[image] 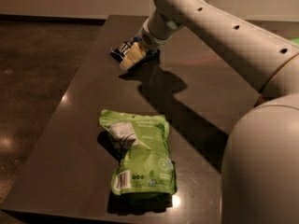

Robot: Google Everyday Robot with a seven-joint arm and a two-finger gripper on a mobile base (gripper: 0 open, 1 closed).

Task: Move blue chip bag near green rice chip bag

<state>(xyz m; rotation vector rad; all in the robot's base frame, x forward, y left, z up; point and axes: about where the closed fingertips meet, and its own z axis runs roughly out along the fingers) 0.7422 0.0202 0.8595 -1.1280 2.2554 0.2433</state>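
The blue chip bag [120, 47] lies at the far end of the dark table [79, 125], mostly hidden under my gripper. Only its left part with white lettering and a bit of its right end show. My gripper [131, 56] is open just over the bag, a little above the table. The green rice chip bag [140, 155] lies flat near the table's front edge, label patch and barcode up, well apart from the blue bag.
My white arm [219, 31] reaches in from the right over the table's far right part and casts a shadow on the middle. My base [261, 167] fills the lower right. Dark floor [37, 69] lies left of the table.
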